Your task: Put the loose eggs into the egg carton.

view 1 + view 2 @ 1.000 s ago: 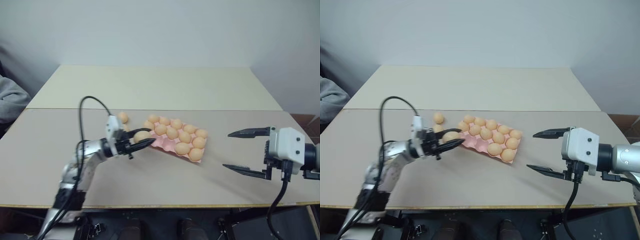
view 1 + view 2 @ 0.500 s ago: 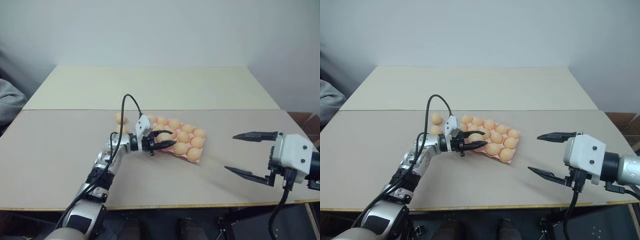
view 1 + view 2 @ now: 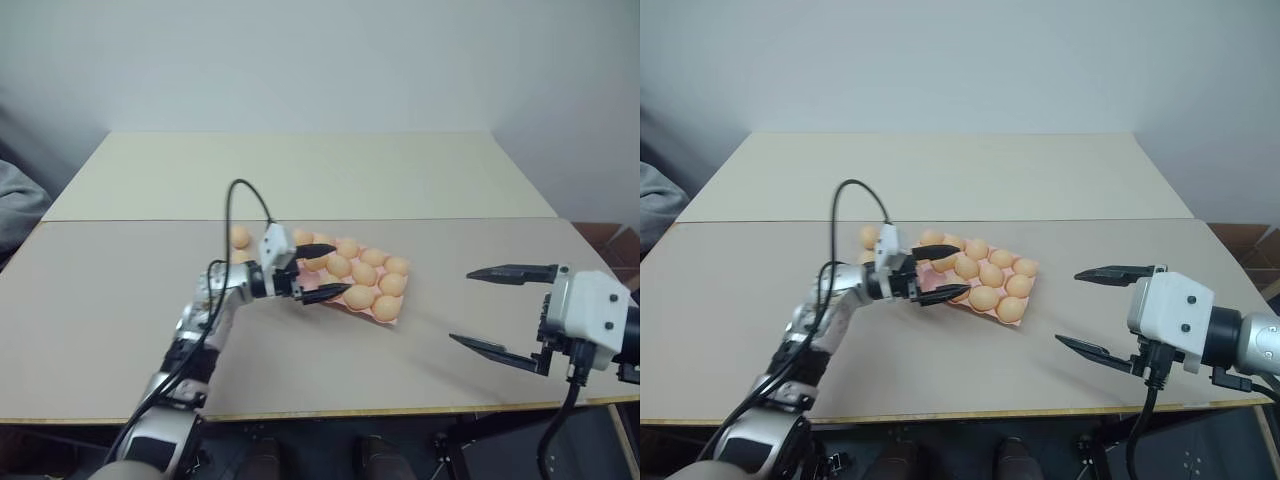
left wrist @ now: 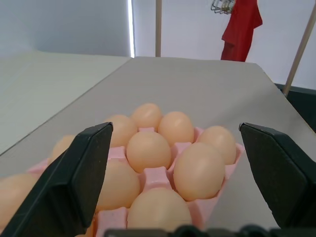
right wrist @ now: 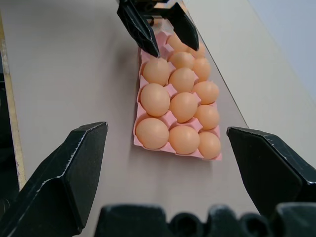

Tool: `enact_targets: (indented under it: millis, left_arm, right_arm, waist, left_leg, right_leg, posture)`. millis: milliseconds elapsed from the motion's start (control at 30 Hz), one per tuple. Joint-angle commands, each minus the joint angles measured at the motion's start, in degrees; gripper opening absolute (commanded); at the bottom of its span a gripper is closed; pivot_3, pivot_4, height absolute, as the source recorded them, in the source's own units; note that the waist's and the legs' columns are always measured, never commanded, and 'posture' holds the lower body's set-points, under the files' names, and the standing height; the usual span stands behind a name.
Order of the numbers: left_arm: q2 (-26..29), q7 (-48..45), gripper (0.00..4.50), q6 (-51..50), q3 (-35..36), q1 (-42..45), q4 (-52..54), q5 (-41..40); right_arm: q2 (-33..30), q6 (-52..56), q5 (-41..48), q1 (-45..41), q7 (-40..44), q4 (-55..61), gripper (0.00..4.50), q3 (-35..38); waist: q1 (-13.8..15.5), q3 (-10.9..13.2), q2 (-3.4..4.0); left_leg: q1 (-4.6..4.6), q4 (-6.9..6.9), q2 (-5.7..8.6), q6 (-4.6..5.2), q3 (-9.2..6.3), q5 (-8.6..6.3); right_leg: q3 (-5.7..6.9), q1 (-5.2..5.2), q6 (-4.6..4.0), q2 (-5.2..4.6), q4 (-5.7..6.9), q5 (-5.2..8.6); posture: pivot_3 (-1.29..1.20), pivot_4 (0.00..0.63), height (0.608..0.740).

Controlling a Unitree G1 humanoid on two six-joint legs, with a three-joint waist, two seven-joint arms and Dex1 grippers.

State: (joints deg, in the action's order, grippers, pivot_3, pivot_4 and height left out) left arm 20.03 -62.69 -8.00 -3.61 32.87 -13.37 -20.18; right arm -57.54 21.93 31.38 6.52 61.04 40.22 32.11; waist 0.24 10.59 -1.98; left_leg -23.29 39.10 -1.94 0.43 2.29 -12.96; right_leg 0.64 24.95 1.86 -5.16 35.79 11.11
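From the head views I see my left claw [image 3: 322, 271] spread wide and empty over the near-left end of the pink moulded egg carton [image 3: 392, 319] on the beige worktop [image 3: 100, 300], two pale orange loose eggs [image 3: 240, 237] lying beside it, while in the right wrist view my right claw [image 5: 168, 163] stands released, well apart from the carton.

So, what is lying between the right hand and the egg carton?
Nothing: in the left eye view, bare table separates the open right hand from the pink egg carton.

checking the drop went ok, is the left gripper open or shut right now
Open. The left gripper has its two black fingers spread wide over the near end of the egg carton, with nothing between them.
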Motion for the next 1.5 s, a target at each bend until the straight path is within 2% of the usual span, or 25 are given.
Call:
enact_targets:
  millis: [33,233,300,433,633,833,1200,1500]
  left_arm:
    - [2.51,6.03,4.46,-4.84,3.67,-3.59,9.31,-1.02]
    - [5.97,17.22,4.46,-14.34,11.08,-12.35,20.97,-2.86]
    - [6.57,21.01,4.46,-15.33,12.53,-14.84,23.26,-1.3]
    - [7.13,32.23,4.46,-23.71,16.09,-16.32,27.43,0.91]
    - [8.79,36.93,4.46,-27.78,17.26,-17.98,29.12,2.12]
    - [7.74,38.27,4.46,-26.67,15.08,-15.94,26.58,2.66]
    - [2.77,43.69,4.46,-19.08,10.03,-6.0,9.83,9.81]
    - [-0.1,43.47,4.46,-16.54,8.13,-1.5,-0.56,11.25]
  right_arm:
    - [-0.6,-1.1,0.99,-2.49,0.17,-0.78,4.5,-1.3]
    - [0.05,-3.22,0.32,-9.62,0.76,-4.87,4.5,-9.31]
    - [0.41,-4.31,-0.41,-11.87,0.99,-6.46,4.5,-12.05]
    - [1.12,-5.23,-0.26,-16.34,1.82,-9.1,4.5,-16.02]
    - [1.04,-6.67,-1.13,-19.47,3.56,-12.26,4.5,-18.39]
    - [0.65,-6.92,-1.39,-20.54,4.16,-13.12,4.5,-18.55]
    - [-0.35,-4.99,-1.28,-17.86,2.67,-10.64,4.5,-14.91]
    - [-1.33,-4.04,-1.04,-15.38,1.69,-8.97,4.5,-12.04]
  waist:
    - [0.1,0.0,0.0]
    - [0.13,0.0,0.0]
    - [0.2,0.0,0.0]
    - [0.49,0.01,-0.02]
    - [0.53,0.01,-0.02]
    - [0.51,0.01,-0.02]
    - [0.53,0.0,-0.05]
    - [0.51,-0.01,-0.06]
  left_leg:
    - [0.02,0.0,0.0,0.0,0.0,0.0]
    - [0.08,0.02,0.0,0.0,0.0,0.0]
    - [0.08,0.02,0.0,0.0,0.01,0.0]
    - [0.03,0.01,0.0,0.0,-0.01,0.0]
    - [0.02,0.0,0.01,0.0,0.01,0.0]
    - [0.02,0.01,0.01,0.0,0.02,0.0]
    - [-0.01,0.01,0.03,0.0,0.03,0.0]
    - [0.0,0.01,0.03,0.0,0.04,0.0]
  right_leg:
    - [0.01,-0.01,0.0,-0.01,0.03,0.0]
    - [0.0,-0.04,-0.01,-0.02,0.03,0.0]
    - [0.0,-0.03,-0.02,-0.02,0.03,0.0]
    - [0.04,-0.01,-0.01,-0.01,0.02,-0.01]
    - [0.04,-0.01,-0.01,-0.03,-0.01,-0.01]
    - [0.04,0.0,-0.05,-0.03,0.0,-0.01]
    - [0.03,0.0,-0.06,-0.03,-0.01,-0.05]
    - [0.03,0.0,-0.06,-0.03,-0.01,-0.06]
  posture:
    - [0.0,0.15,0.74]
    - [0.0,0.15,0.74]
    - [0.0,0.15,0.74]
    - [0.0,0.15,0.74]
    - [0.0,0.15,0.74]
    - [0.0,0.15,0.74]
    - [0.0,0.15,0.74]
    - [0.0,0.15,0.74]
